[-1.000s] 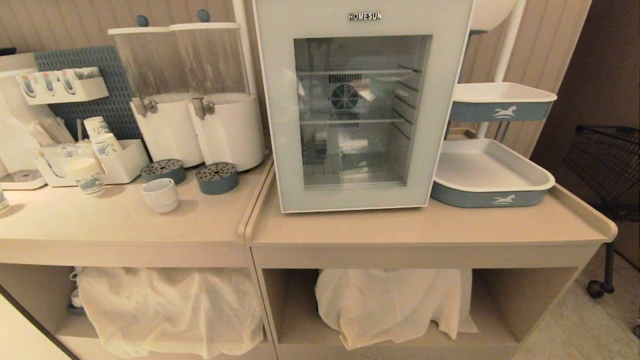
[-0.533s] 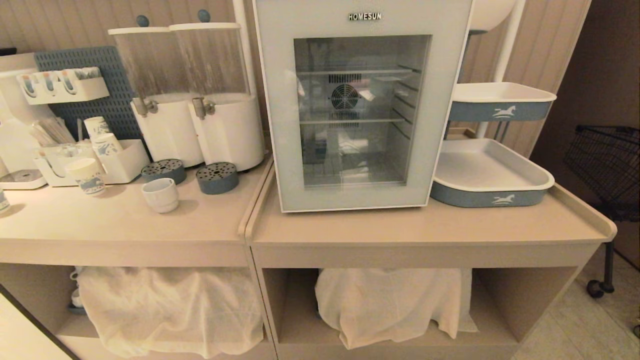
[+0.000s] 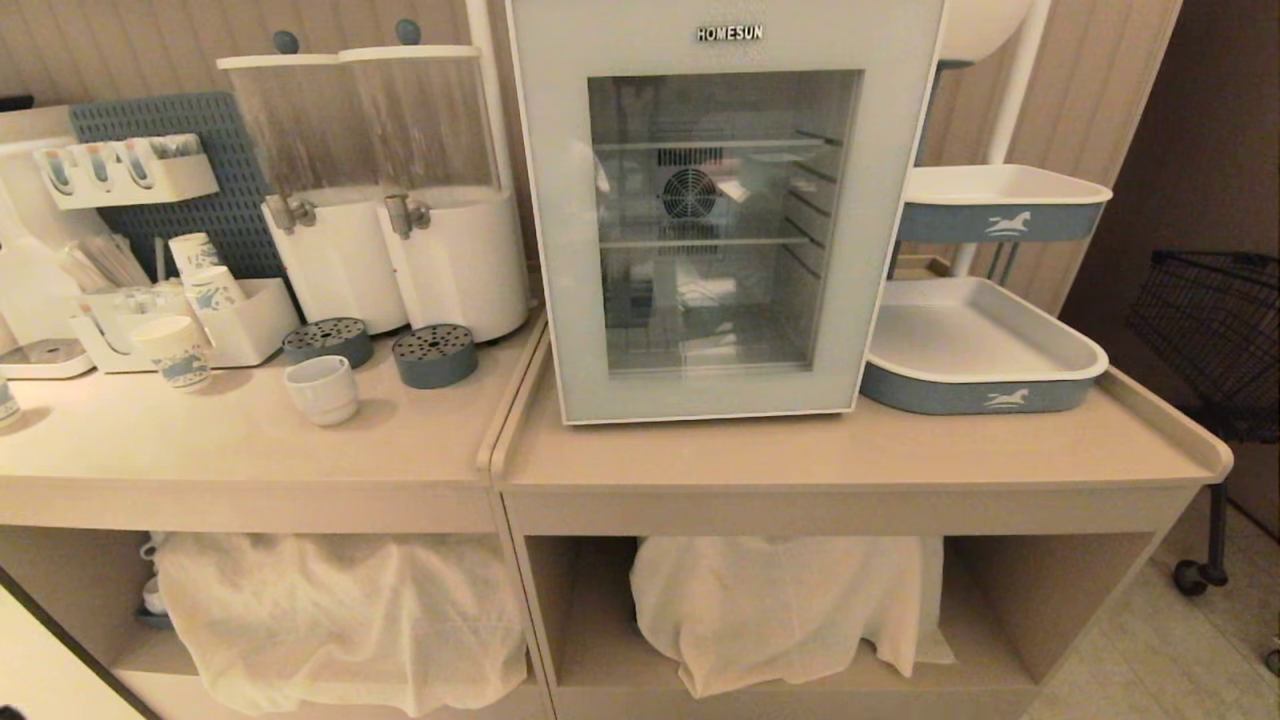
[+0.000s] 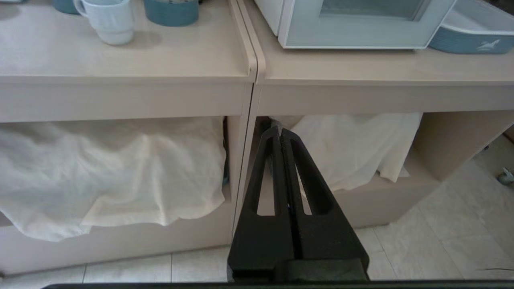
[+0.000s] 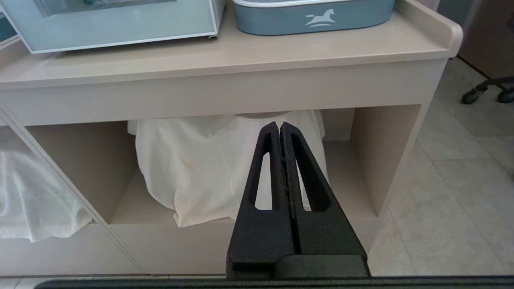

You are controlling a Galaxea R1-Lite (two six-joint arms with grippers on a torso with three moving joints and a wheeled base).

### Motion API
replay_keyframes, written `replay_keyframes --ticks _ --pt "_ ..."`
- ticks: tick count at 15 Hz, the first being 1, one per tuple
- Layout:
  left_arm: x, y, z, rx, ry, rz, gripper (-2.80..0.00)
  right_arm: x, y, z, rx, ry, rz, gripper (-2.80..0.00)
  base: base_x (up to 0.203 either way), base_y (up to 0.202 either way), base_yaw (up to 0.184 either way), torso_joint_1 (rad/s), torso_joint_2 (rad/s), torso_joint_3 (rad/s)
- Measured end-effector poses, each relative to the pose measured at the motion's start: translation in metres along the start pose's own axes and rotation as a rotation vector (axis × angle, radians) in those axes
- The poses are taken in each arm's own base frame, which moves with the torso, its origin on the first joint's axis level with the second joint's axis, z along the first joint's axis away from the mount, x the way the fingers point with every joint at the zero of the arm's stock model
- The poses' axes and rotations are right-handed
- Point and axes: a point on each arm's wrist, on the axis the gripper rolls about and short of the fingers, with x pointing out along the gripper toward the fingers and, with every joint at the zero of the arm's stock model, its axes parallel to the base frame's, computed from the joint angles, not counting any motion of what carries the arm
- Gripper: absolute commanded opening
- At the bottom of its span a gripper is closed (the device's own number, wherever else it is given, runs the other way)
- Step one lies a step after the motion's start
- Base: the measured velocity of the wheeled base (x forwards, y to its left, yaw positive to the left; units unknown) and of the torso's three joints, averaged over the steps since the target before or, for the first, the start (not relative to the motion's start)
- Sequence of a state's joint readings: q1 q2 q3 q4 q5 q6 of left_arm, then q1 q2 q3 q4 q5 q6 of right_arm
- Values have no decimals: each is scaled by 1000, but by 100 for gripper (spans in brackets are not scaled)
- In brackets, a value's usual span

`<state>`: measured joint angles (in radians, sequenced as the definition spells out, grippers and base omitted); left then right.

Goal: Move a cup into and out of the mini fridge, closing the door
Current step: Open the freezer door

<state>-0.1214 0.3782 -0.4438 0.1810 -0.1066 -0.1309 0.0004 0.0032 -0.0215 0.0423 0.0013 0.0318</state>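
The squat white cup stands on the left counter, left of the mini fridge; it also shows in the left wrist view, cup. The fridge's glass door is shut, with empty wire shelves behind it. Neither arm shows in the head view. My left gripper is shut and empty, low in front of the counter's shelf openings, well below the cup. My right gripper is shut and empty too, before the right-hand shelf opening under the fridge.
Two white drink dispensers with blue drip cups stand behind the cup. Paper cups and an organiser sit far left. Blue-and-white trays stand right of the fridge. White cloths fill the lower shelves. A black wire cart is far right.
The head view is unchanged: cup, fridge and door have not moved, and no arm has entered it.
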Motion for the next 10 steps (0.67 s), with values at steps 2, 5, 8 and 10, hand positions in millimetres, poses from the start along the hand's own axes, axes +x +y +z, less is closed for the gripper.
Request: replay_keyframes --ticks 2,5,8,10 --pt "17 -1 20 -5 48 -19 -280 0 0 0 0 0 0 -280 0 0 0 0 0 0" --pt "52 -6 67 3 96 -107 -280 0 0 0 0 1 -1 -280 0 0 0 0 0 0" --pt "98 -7 103 32 149 -247 -280 0 0 0 0 1 0 -280 0 0 0 0 0 0" --pt "130 2 117 -7 184 -345 -280 0 0 0 1 0 0 -280 0 0 0 0 0 0"
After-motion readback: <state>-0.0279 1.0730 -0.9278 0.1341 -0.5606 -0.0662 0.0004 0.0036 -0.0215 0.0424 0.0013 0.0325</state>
